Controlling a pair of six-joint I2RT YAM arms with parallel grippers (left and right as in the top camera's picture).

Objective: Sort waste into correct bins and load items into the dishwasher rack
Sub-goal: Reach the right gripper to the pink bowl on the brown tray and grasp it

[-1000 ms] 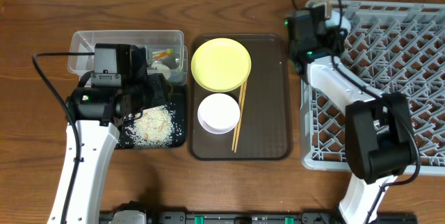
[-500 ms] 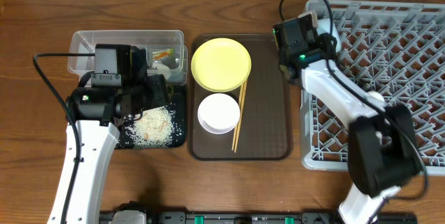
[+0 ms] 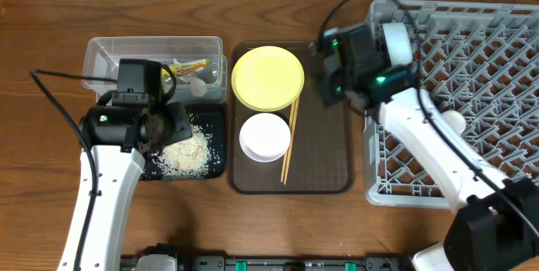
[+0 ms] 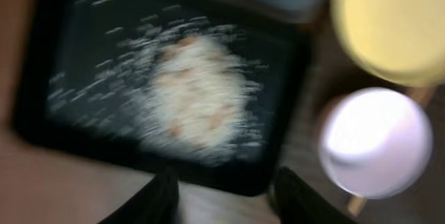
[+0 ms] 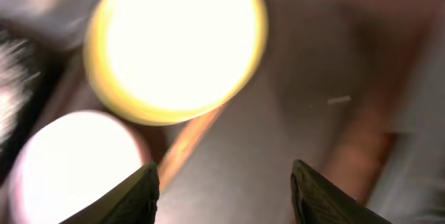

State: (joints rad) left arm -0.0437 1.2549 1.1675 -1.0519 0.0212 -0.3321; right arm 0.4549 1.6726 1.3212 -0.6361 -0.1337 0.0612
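Heaping loosely, white rice grains (image 3: 185, 151) sit in the black tray (image 3: 216, 130)

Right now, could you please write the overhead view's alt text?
A brown tray holds a yellow plate, white bowl and chopsticks, the open right gripper above its right side. To its left, the left gripper hangs over rice in a black tray; a grey dishwasher rack fills the right.
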